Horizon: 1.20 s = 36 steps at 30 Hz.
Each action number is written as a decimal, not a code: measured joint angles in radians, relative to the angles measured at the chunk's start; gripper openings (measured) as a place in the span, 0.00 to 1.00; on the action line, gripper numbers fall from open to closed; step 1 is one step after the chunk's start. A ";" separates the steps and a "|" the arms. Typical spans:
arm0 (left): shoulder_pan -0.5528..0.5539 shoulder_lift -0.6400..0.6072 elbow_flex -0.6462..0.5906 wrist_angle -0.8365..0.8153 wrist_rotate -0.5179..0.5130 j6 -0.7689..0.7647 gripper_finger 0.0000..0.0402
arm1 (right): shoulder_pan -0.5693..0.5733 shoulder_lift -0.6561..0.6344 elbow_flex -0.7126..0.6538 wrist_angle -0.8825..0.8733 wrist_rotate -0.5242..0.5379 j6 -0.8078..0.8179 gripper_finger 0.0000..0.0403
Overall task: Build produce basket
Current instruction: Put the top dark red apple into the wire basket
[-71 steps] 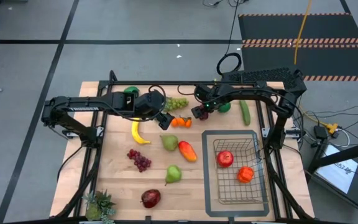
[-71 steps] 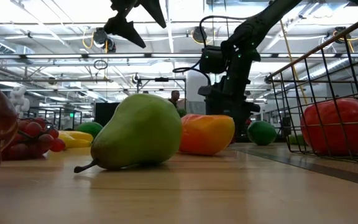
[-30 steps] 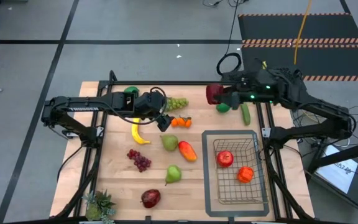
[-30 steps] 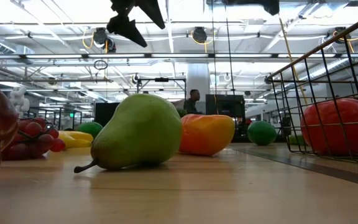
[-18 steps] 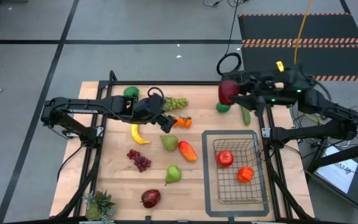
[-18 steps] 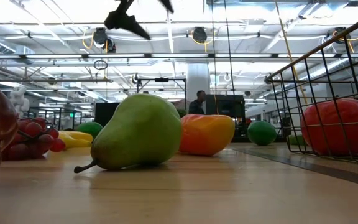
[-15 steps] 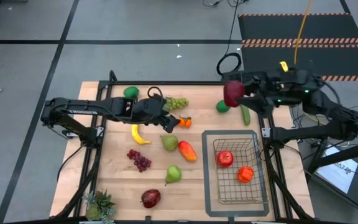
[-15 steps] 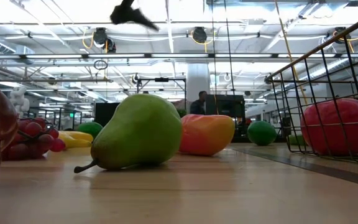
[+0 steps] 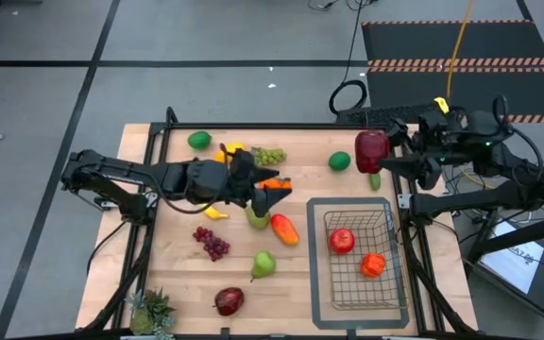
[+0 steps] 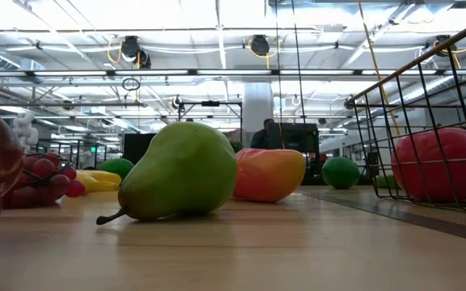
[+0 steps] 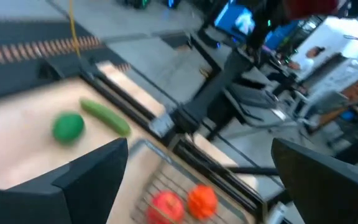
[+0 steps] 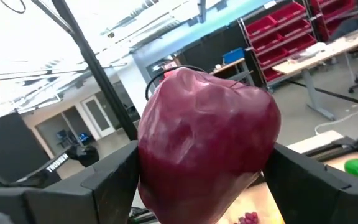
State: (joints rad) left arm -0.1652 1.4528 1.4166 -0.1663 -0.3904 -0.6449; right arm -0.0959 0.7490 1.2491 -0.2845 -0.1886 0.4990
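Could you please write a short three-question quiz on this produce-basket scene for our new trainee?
1. True or false: the right gripper holds a dark red apple.
2. How many pieces of produce lie in the basket? A) none B) two C) five
3. Fill in: the left gripper hovers with its jaws ____ .

Key: 1 false; 2 B, a red apple and an orange fruit; 3 open.
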 joint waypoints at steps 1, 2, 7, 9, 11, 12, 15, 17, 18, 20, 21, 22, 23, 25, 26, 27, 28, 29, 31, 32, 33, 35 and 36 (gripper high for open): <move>0.003 0.000 0.000 0.017 -0.007 0.025 0.99 | 0.005 0.000 0.000 0.006 0.000 -0.011 0.75; 0.006 0.000 0.000 0.035 -0.010 0.042 0.99 | 0.010 0.000 0.000 0.011 0.000 -0.033 0.75; 0.018 0.000 0.000 0.073 -0.013 0.059 0.99 | 0.015 0.000 0.000 0.033 0.001 -0.189 0.75; 0.022 0.000 0.000 0.075 -0.013 0.059 0.99 | 0.015 0.002 0.000 0.033 0.002 -0.239 0.75; 0.022 0.000 0.000 0.075 -0.013 0.059 0.99 | 0.015 0.006 0.000 0.033 0.004 -0.279 0.75; 0.022 0.000 0.000 0.075 -0.013 0.062 0.99 | 0.015 0.008 0.000 0.032 0.005 -0.303 0.75; 0.022 0.000 0.000 0.075 -0.013 0.069 0.99 | 0.015 0.016 0.000 0.029 0.005 -0.386 0.75; 0.022 0.000 0.000 0.075 -0.013 0.078 0.99 | 0.015 0.021 0.000 0.029 0.005 -0.408 0.75; 0.022 0.000 0.000 0.075 -0.013 0.091 0.99 | 0.015 0.024 0.000 0.029 0.005 -0.410 0.75; 0.022 0.000 0.000 0.075 -0.013 0.117 0.99 | 0.015 0.028 0.000 0.028 0.005 -0.388 0.75; 0.023 0.000 0.000 0.074 -0.013 0.130 0.99 | 0.015 0.030 0.000 0.027 0.006 -0.364 0.75; 0.025 0.000 0.000 0.075 -0.013 0.142 0.99 | 0.014 0.031 0.000 0.027 0.006 -0.337 0.75; 0.026 0.000 0.000 0.074 -0.013 0.151 0.99 | 0.013 0.031 0.000 0.028 0.006 -0.306 0.75; 0.027 0.000 0.000 0.074 -0.013 0.159 0.99 | 0.013 0.031 0.000 0.028 0.008 -0.228 0.75; 0.027 0.000 0.000 0.074 -0.013 0.163 0.99 | 0.013 0.034 0.000 0.028 0.008 -0.177 0.75; 0.027 0.000 0.000 0.074 -0.013 0.166 0.99 | 0.013 0.036 0.000 0.028 0.009 -0.125 0.75; 0.027 0.000 0.000 0.074 -0.013 0.169 0.99 | 0.013 0.036 0.000 0.028 0.009 -0.070 0.75; 0.027 0.000 0.000 0.074 -0.013 0.169 0.99 | 0.013 0.038 0.000 0.028 0.009 -0.016 0.75; 0.027 0.000 0.000 0.074 -0.013 0.170 0.99 | 0.013 0.043 0.000 0.028 0.013 0.082 0.75; 0.027 0.000 0.000 0.074 -0.013 0.170 0.99 | 0.013 0.045 0.000 0.028 0.023 0.134 0.75; 0.027 0.000 0.000 0.073 -0.013 0.170 0.99 | 0.013 0.047 0.000 0.028 0.034 0.184 0.75; 0.027 0.000 0.000 0.073 -0.013 0.170 0.99 | 0.012 0.051 0.000 0.029 0.045 0.271 0.75; 0.027 0.000 0.000 0.073 -0.013 0.170 0.99 | 0.012 0.052 0.000 0.029 0.057 0.313 0.75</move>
State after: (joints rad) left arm -0.1386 1.4528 1.4166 -0.0929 -0.4034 -0.4747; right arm -0.0837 0.8013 1.2493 -0.2558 -0.1315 0.8122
